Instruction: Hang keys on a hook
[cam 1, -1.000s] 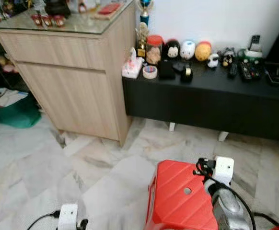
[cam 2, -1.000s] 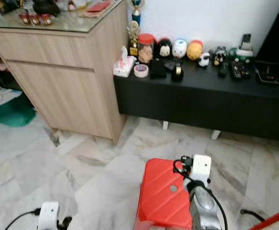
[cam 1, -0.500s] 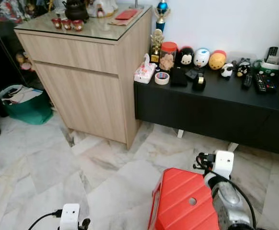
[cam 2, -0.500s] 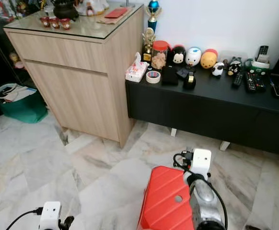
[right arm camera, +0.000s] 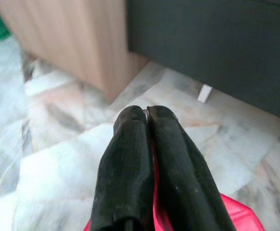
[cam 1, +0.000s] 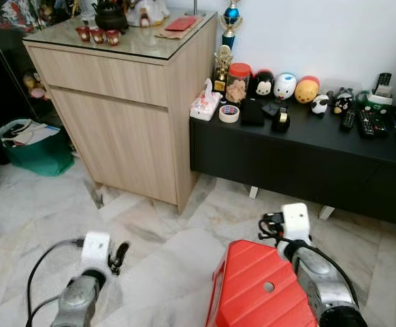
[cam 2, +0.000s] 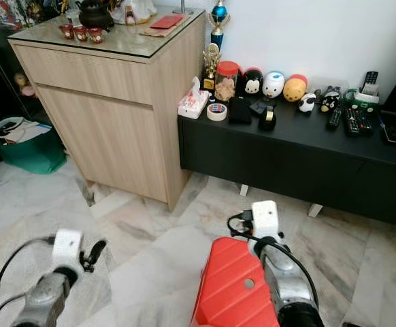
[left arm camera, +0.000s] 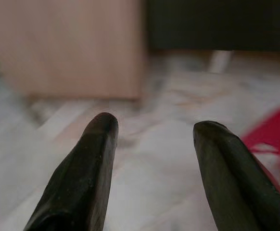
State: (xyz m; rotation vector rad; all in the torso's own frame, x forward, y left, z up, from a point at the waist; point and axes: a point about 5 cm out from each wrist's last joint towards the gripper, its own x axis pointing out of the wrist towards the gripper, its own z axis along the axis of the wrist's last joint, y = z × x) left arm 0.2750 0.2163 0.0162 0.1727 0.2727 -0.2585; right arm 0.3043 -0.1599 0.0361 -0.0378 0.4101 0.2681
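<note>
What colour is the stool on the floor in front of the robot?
Red. The stool shows best in the left eye view, beside the right arm.

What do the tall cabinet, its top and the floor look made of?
Tall cabinet: pale wood-grain panels, matte, probably laminate. Its top: seemingly a glass sheet, glossy, with reflections and a clear edge. Floor: polished grey-white veined tiles, marble or a marble look.

A lived-in home room is showing here: a light wooden cabinet with a glass top (cam 1: 126, 102) is standing beside a low black console (cam 1: 307, 153) that is carrying round cartoon figurines (cam 1: 286, 85), remote controls (cam 1: 368, 122) and a small trophy (cam 1: 222, 65), all over white marble floor tiles (cam 1: 164, 252).
</note>
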